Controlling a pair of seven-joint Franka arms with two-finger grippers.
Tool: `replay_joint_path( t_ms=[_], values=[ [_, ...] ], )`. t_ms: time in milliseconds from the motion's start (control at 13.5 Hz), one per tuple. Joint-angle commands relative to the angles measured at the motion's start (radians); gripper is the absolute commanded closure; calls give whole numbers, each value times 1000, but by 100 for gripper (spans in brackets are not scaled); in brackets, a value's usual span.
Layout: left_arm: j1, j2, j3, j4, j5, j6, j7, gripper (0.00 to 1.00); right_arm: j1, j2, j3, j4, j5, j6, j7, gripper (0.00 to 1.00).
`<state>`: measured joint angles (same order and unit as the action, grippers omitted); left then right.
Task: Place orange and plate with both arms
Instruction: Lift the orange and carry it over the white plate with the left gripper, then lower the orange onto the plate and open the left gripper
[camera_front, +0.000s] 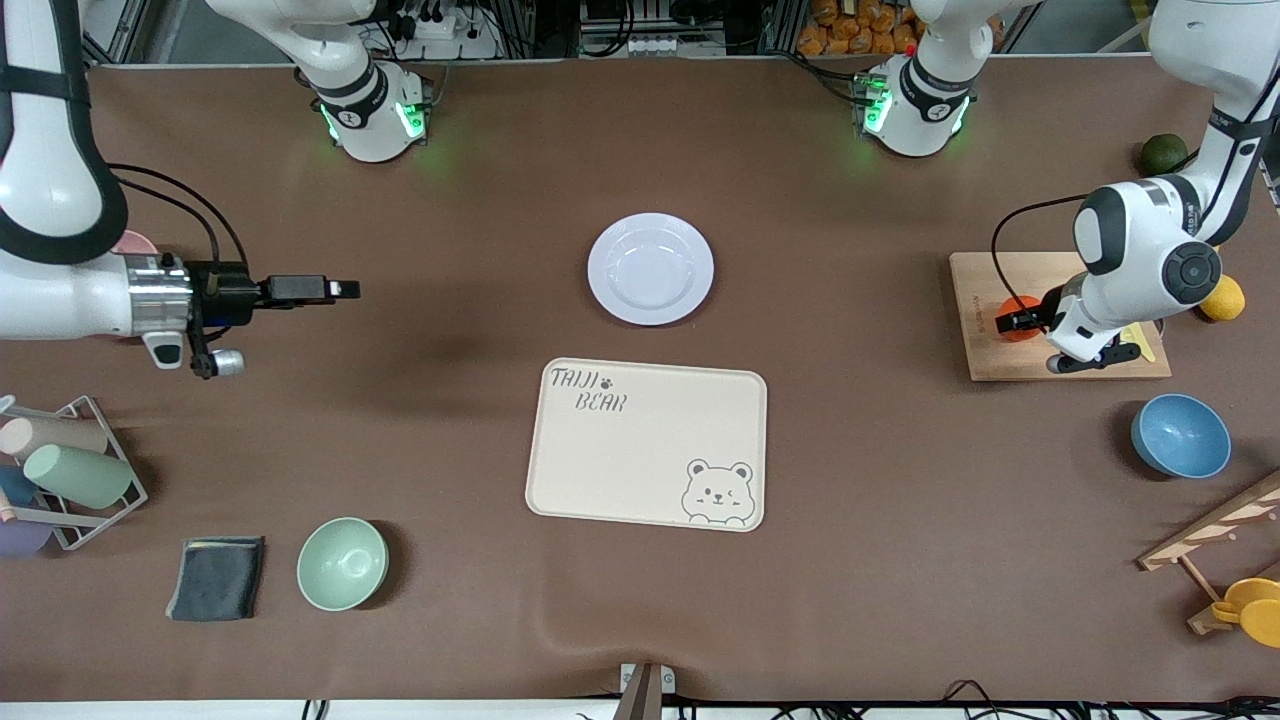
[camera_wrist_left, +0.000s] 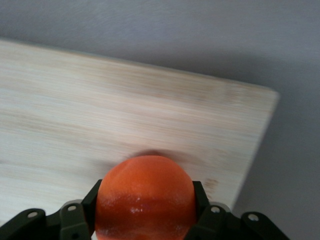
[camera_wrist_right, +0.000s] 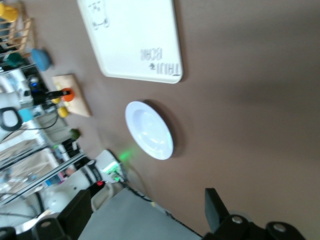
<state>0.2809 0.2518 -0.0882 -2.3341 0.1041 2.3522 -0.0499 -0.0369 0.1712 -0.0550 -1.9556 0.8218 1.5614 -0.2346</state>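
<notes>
The orange (camera_front: 1018, 316) sits on a wooden cutting board (camera_front: 985, 320) toward the left arm's end of the table. My left gripper (camera_front: 1020, 320) is down on the board and shut on the orange (camera_wrist_left: 146, 197), a finger on each side of it. The pale lavender plate (camera_front: 650, 268) lies in the middle of the table, farther from the front camera than the cream bear tray (camera_front: 648, 442). It also shows in the right wrist view (camera_wrist_right: 149, 129). My right gripper (camera_front: 345, 290) is open and empty, held over the bare table toward the right arm's end.
A blue bowl (camera_front: 1180, 435), a lemon (camera_front: 1222, 298) and a dark green fruit (camera_front: 1163, 154) lie near the cutting board. A green bowl (camera_front: 342, 563), a dark cloth (camera_front: 216, 577) and a cup rack (camera_front: 70, 470) stand toward the right arm's end. A wooden rack (camera_front: 1215, 535) is at the near corner.
</notes>
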Motion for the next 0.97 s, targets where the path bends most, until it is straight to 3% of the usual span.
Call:
replay_joint_path(
  t_ms=[0, 148, 371, 520, 742, 891],
  values=[
    [1, -106, -157, 98, -6, -248, -31, 94, -21, 19, 4, -54, 74, 6, -74, 0],
    [0, -91, -301, 236, -91, -410, -149, 93, -15, 39, 4, -57, 91, 8, -101, 0],
    [-6, -80, -541, 277, -135, -413, -298, 93, 1, 76, 4, -110, 166, 31, -198, 0],
    [-49, -16, -642, 324, -133, -395, -510, 91, 53, 70, 6, -176, 216, 118, -270, 0],
    [-259, 76, -647, 346, -112, -297, -810, 90, 107, 70, 6, -236, 278, 210, -331, 0],
    [-340, 142, -647, 346, -101, -211, -960, 89, 143, 74, 6, -265, 339, 242, -371, 0]
  ],
)
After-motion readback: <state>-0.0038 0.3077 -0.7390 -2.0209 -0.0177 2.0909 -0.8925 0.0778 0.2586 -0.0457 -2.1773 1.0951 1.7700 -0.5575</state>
